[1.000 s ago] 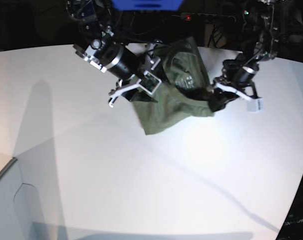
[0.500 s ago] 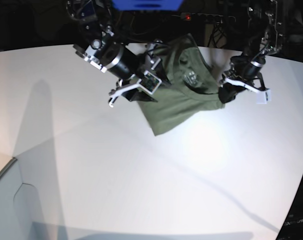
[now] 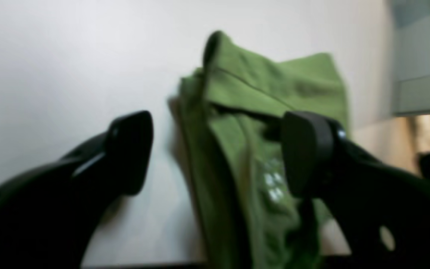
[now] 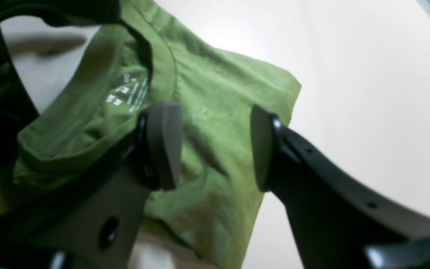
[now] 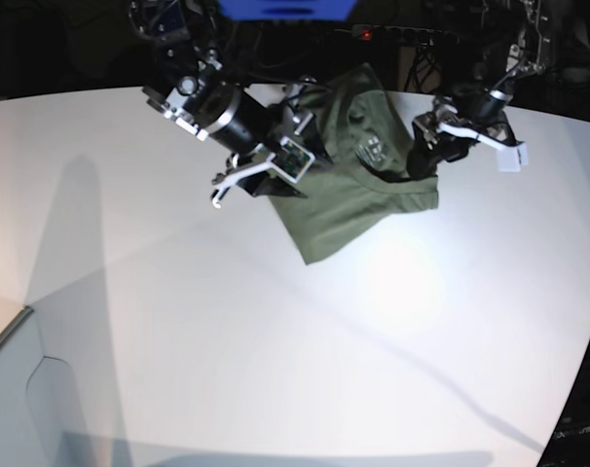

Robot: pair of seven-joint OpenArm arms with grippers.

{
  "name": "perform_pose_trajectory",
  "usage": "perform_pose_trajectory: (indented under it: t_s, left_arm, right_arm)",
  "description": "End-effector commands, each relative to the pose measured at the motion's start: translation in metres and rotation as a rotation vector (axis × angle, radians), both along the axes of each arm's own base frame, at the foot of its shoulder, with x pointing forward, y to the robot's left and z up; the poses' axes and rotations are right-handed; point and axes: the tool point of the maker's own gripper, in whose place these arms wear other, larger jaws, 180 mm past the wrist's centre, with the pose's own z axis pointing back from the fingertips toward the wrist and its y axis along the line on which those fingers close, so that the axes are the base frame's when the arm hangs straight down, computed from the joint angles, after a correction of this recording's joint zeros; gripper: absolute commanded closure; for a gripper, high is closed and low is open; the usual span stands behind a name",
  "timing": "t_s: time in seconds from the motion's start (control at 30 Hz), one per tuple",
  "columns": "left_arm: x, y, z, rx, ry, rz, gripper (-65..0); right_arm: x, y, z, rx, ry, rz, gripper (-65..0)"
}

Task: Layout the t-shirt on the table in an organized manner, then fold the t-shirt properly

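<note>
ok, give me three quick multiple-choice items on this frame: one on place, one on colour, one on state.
1. Where does the t-shirt lie on the table?
A. near the far edge
B. dead centre
C. at the near edge

2. What colour is the t-shirt?
A. blue
B. olive green
C. white

3. How does the left end effector stand?
A. shut on the collar
B. open, cloth between its fingers
C. out of view

Key: 1 A, the base view shows it at the far side between the arms. 2 B, green in every view. 3 B, the left wrist view shows the fingers spread apart.
</note>
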Motion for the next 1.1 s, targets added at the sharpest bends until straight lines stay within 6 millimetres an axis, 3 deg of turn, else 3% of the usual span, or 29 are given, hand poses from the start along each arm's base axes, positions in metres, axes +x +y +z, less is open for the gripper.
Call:
perform_pose_trajectory:
  t_s: [0.0,0.17,0.57,0.7,0.77,0.9,0.97,1.07]
  left_arm:
    - [0.003,0.002,0.007,-0.011,-0.025,0.010,-52.5]
    - [-0.007,-0.010,-0.012,-0.050,0.028,0.033,-52.5]
    - [-0.013,-0.021,-0.021,-0.078,0.053,0.044,-52.5]
    - [-0.013,-0.039,-0.031,-0.057,0.075,-0.027,-50.4]
    - [-0.016,-0.042,-0.036,-0.060,0.091,-0.035,-46.3]
    - [-0.009,-0.042,-0.036,-0.060,0.081,-0.034,-31.6]
    - [-0.008,-0.041,-0.035,-0.057,0.080,-0.035,-21.0]
    - [0.008,-0.035,-0.028,-0.038,0.049,-0.040,0.0]
  right_arm:
    - [0.005,0.004,0.013,0.040,-0.033,-0.003,-29.6]
    - [0.004,0.004,0.012,0.040,-0.030,-0.003,-29.6]
    - [0.003,0.003,0.011,0.039,-0.027,-0.003,-29.6]
    - [0.004,0.003,0.012,0.039,-0.032,-0.003,-29.6]
    - [0.004,0.003,0.012,0.039,-0.032,-0.003,-29.6]
    - [0.004,0.003,0.012,0.037,-0.032,-0.002,-29.6]
    - [0.005,0.003,0.012,0.036,-0.034,-0.002,-29.6]
    - [0.009,-0.005,0.011,0.030,-0.034,-0.027,-29.6]
